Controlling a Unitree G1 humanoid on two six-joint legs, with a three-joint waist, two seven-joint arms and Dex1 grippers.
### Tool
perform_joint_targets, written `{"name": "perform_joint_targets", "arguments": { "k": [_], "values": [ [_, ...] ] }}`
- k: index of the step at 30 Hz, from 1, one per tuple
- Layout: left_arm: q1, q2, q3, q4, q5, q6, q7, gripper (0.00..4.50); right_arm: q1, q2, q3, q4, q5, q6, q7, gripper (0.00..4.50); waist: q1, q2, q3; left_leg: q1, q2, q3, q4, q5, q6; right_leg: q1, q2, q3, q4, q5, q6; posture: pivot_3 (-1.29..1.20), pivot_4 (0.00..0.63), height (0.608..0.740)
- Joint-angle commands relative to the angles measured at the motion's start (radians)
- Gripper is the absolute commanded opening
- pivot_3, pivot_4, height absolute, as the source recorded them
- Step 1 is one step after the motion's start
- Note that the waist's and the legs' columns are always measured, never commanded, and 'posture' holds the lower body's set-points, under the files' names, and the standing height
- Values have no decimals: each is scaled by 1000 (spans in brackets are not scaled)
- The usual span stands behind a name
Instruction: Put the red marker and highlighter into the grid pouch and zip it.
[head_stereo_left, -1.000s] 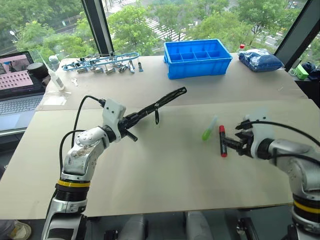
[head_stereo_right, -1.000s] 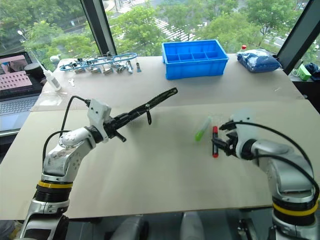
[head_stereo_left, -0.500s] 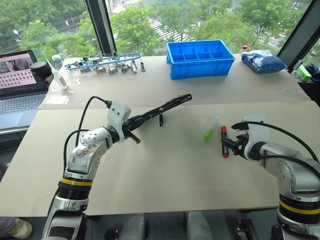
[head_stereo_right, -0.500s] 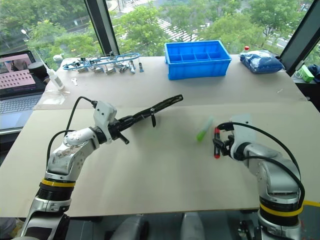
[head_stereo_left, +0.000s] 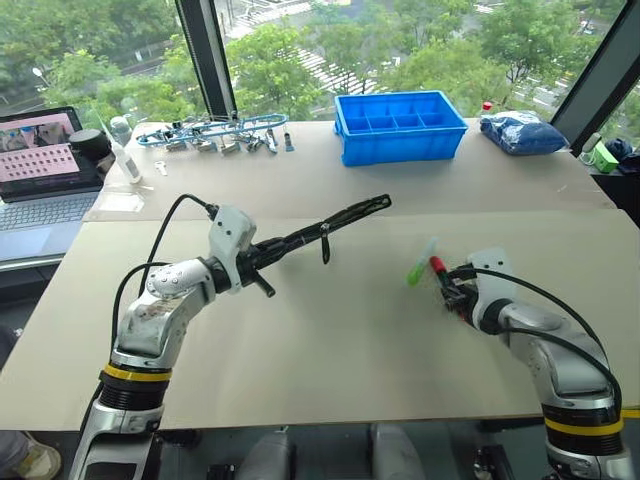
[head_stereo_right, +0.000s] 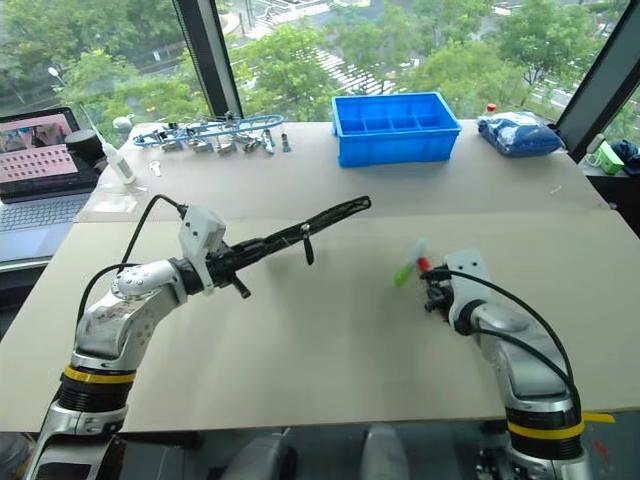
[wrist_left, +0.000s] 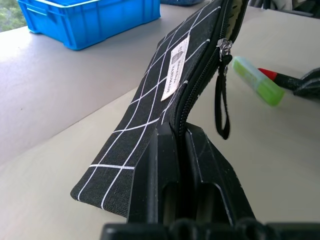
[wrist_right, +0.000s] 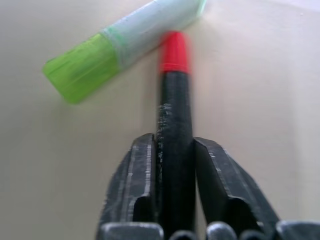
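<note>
Right gripper (wrist_right: 172, 165) is down at the surface (head_stereo_left: 330, 340) with its two black fingers clamped on the red marker (wrist_right: 175, 135) — they pinch its dark middle, and the red end pokes out ahead. The highlighter (wrist_right: 120, 47) lies flat just beyond, its pale cap next to the marker's red tip, the green body angled away. Over on the left, the left gripper (wrist_left: 181, 145) is pressed together on one end of the grid pouch (wrist_left: 170, 95), holding it up off the surface — white label facing out, black pull strap dangling from the zipper, which stands open at the far end. Blue bin (head_stereo_left: 400, 122) sits well behind, near the window
</note>
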Motion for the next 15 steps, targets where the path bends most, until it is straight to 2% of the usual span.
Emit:
{"name": "perform_joint_targets", "arguments": {
  "k": [1,6,9,15],
  "values": [
    [-6,15,16,-36,-23,10,-17,0,-83,-80,-37,117,-79,-157,-21,532,0,0,0,0,0,0,0,0,0,0,0,0,0,0,0,0,150,740],
    [-20,12,10,-17,-22,11,-25,0,-249,-166,12,188,-91,-400,105,532,-14,2,2,-3,0,0,-1,0,0,-4,1,1,-1,4,-6,0,150,740],
    [-24,6,5,-5,-15,0,-26,0,-325,-233,88,184,-137,-558,215,532,-27,2,2,-4,2,0,-2,0,0,-5,2,1,0,4,-6,0,150,740],
    [-18,-2,1,-9,-9,-7,-20,0,-371,-315,186,91,-129,-798,475,532,-29,2,2,-7,1,0,-2,-1,0,-5,1,0,-4,4,-6,0,150,740]
  ]
}}
